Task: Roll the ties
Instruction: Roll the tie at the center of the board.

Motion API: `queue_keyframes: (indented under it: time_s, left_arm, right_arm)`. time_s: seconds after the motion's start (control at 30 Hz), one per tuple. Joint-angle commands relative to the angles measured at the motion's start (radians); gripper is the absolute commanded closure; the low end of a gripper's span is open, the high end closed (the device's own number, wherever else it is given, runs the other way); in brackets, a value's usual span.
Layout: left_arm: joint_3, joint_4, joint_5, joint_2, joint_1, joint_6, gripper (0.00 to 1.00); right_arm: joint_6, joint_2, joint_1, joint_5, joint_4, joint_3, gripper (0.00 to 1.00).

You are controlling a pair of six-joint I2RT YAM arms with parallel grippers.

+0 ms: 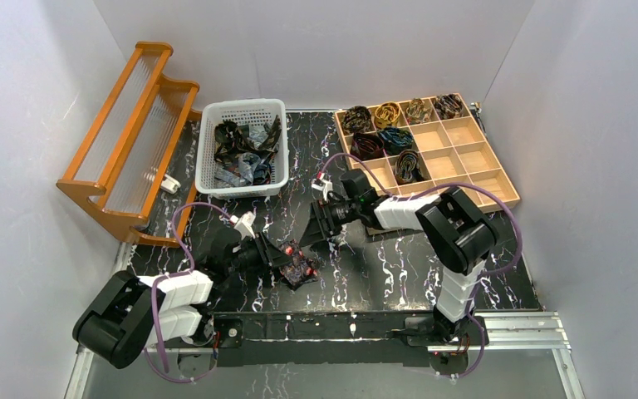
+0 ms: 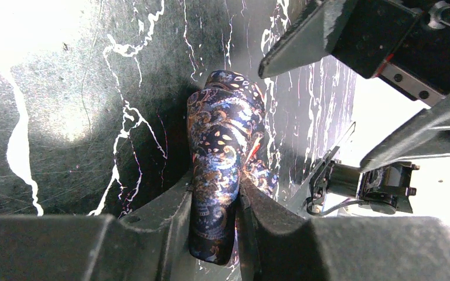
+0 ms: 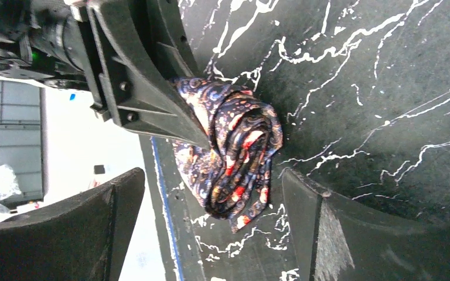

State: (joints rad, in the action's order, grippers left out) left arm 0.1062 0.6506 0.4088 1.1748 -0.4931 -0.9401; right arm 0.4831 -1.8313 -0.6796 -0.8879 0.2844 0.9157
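A dark blue paisley tie with red-orange spots lies coiled on the black marbled table near the front edge. My left gripper is shut on this tie, its two fingers pressing the roll from both sides. In the right wrist view the coil shows its layered end, and a left finger lies against it. My right gripper stands open just behind the coil, its jaws wide apart and holding nothing. Its fingers show at the top right of the left wrist view.
A white basket with loose ties stands at the back left. A wooden compartment tray at the back right holds several coiled ties. An orange wooden rack lies along the left wall.
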Motion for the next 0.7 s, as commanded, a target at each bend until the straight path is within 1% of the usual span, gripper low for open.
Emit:
queue_keyframes:
  time_s: [0.0, 0.07, 0.13, 0.3, 0.5, 0.67]
  left_arm:
    - [0.020, 0.009, 0.018, 0.021, -0.003, 0.034, 0.75]
    - [0.023, 0.013, 0.018, 0.036, -0.003, 0.032, 0.75]
    - [0.027, 0.015, 0.022, 0.042, -0.002, 0.032, 0.74]
    - [0.029, 0.017, 0.019, 0.032, -0.002, 0.022, 0.73]
    - [0.008, 0.031, 0.004, 0.010, -0.002, 0.005, 0.70]
    - [0.006, 0.042, 0.009, 0.012, -0.002, 0.007, 0.68]
  right_arm:
    - [-0.045, -0.058, -0.006, -0.029, 0.044, 0.018, 0.04]
    - [-0.035, -0.093, -0.013, -0.070, 0.092, 0.029, 0.04]
    - [-0.046, -0.122, -0.026, -0.075, 0.112, 0.047, 0.03]
    - [-0.112, -0.159, -0.052, -0.084, 0.065, 0.084, 0.02]
    - [-0.153, -0.181, -0.076, -0.116, 0.027, 0.068, 0.02]
    - [-0.174, -0.189, -0.100, -0.156, 0.025, 0.073, 0.08]
